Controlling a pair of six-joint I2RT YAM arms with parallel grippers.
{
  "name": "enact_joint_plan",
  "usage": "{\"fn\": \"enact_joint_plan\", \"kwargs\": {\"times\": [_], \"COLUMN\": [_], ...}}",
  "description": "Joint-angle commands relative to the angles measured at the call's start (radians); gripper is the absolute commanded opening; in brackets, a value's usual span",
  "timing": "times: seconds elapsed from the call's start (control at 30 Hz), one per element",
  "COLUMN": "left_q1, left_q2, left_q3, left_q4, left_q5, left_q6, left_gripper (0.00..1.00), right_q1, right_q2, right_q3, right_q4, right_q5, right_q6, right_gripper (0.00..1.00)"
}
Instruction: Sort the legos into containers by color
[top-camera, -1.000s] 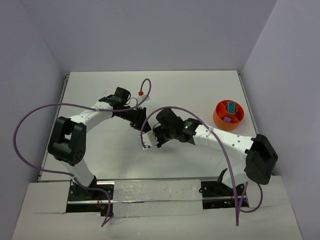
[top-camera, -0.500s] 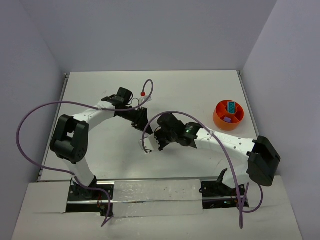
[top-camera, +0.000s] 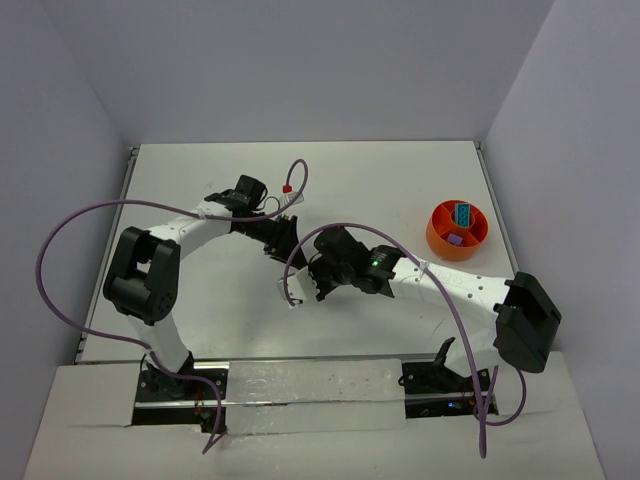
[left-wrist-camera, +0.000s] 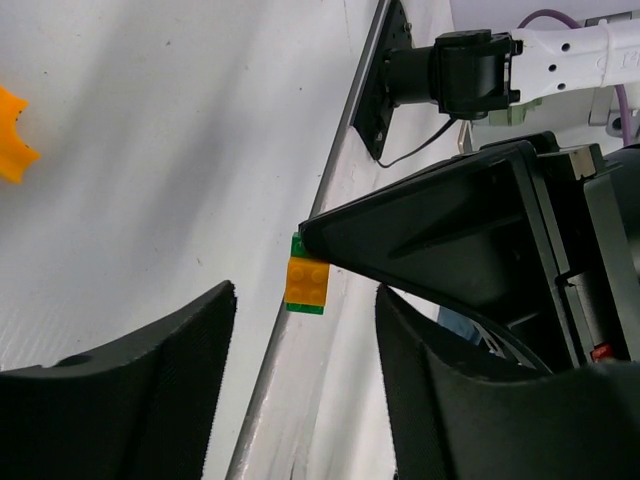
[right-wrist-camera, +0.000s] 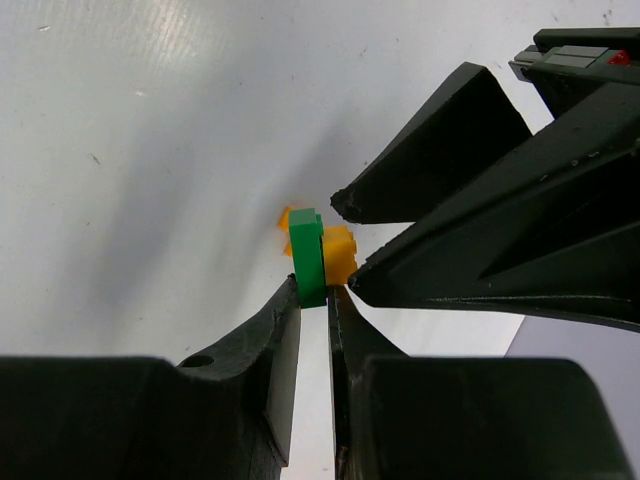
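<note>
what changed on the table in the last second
The right gripper, shut on the green-and-orange lego stack, drew slightly toward the near edge; the left gripper edged right toward it, jaws open. The orange bowl and the teal lego in it stayed put.

I can read nothing in any of the three views: no lettering or digits on the orange bowl (top-camera: 437, 238) or the surface (top-camera: 400, 180).

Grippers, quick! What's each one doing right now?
Left gripper: open, holding nothing.
Right gripper: shut on the green lego, an orange lego stuck to it.
</note>
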Motion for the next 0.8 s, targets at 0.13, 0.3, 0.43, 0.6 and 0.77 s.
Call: {"fn": "enact_joint_plan", "kwargs": {"times": [0.13, 0.3, 0.43, 0.6, 0.77], "left_q1": [-0.005, -0.006, -0.006, -0.009, -0.013], "left_q2": [-0.002, 0.000, 0.002, 0.001, 0.005], "left_q3": [0.026, 0.027, 0.031, 0.029, 0.029], "left_q4": [0.010, 0.010, 0.004, 0.009, 0.010], "left_q5": [0.027, 0.032, 0.032, 0.022, 0.003], "left_q6": [0.008, 0.007, 0.008, 0.004, 0.002], "left_gripper": [0.49, 0.48, 0.51, 0.51, 0.50], "right_q1": [0.011, 0.013, 0.015, 0.016, 0.017], "right_q2": [-0.032, -0.027, -0.026, -0.026, -0.026], "right_q3": [0.013, 0.028, 0.030, 0.030, 0.031], "right_q4": [0.038, 0.035, 0.039, 0.039, 0.041], "right_q5": [0.004, 0.004, 0.007, 0.006, 0.010], "right_q6": [-0.006, 0.004, 0.007, 0.012, 0.009], "right_gripper": [0.00, 0.00, 0.00, 0.00, 0.00]}}
